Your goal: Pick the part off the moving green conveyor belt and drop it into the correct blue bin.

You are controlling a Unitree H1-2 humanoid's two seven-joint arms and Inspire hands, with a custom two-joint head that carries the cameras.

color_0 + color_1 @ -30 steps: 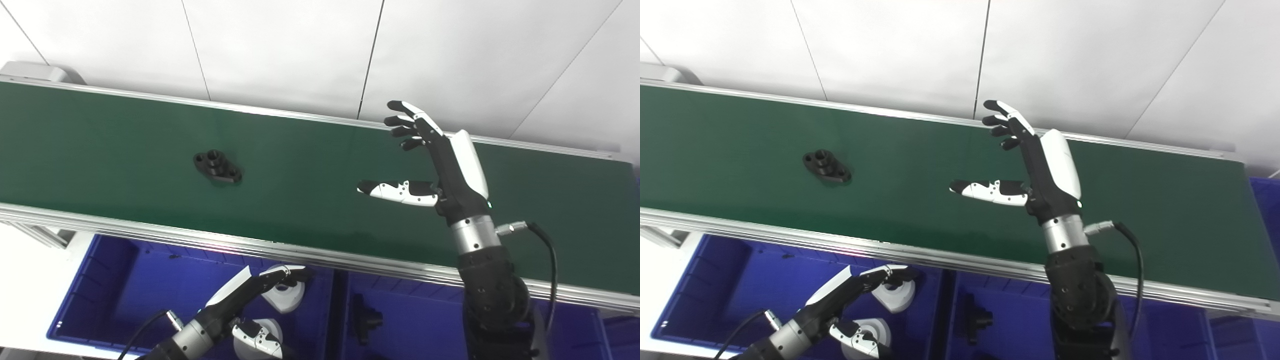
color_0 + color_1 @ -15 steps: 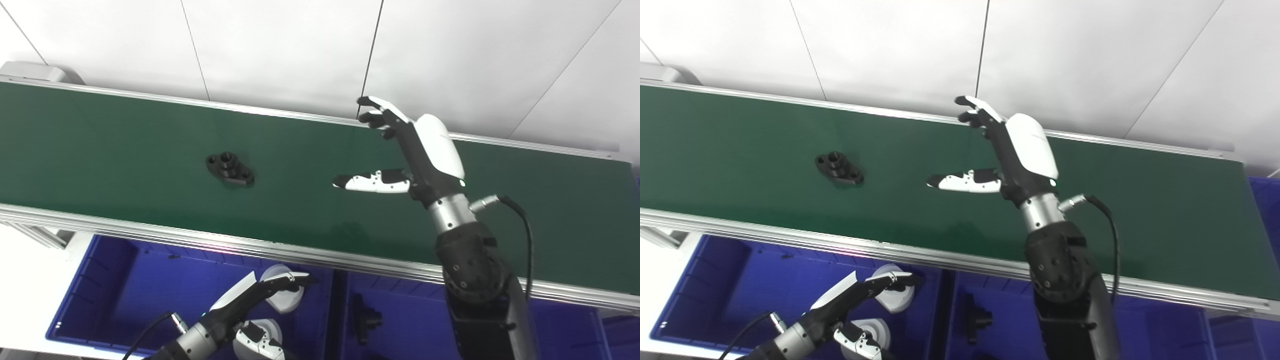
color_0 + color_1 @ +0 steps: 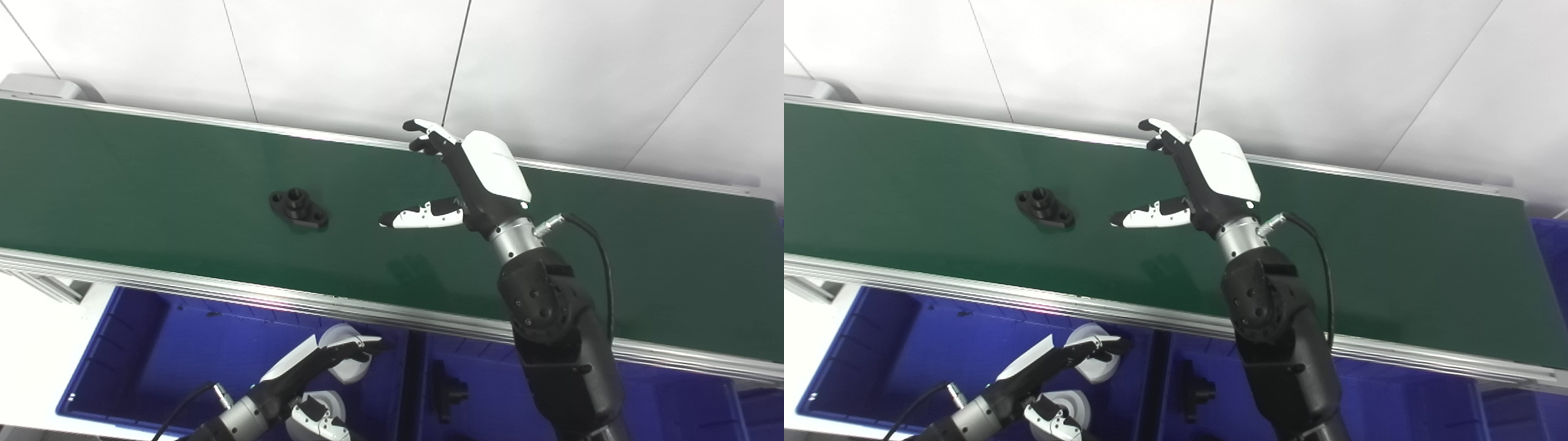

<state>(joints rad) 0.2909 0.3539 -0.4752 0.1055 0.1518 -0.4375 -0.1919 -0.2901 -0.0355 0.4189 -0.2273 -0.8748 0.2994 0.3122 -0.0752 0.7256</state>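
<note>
- One long green conveyor belt (image 3: pixel 153 177) runs slantwise across both views, with a silver rail along each edge and a white panelled wall (image 3: pixel 343 55) behind it.
- Two blue bins sit below the near rail: the left bin (image 3: pixel 153 343) holds white round parts (image 3: pixel 349 367), and the right bin (image 3: pixel 490 392) holds a black part (image 3: pixel 447 389).
- Right robot hand (image 3: pixel 471 184) hovers above the belt with its fingers and thumb spread apart, holding nothing; the thumb points toward the part.
- Left robot hand (image 3: pixel 306 383) hangs low over the left bin, fingers stretched out and apart, empty.
- Lying flat on the belt, the black flanged part (image 3: pixel 298 208) is left of the right robot hand's thumb tip, near it but not touched.
</note>
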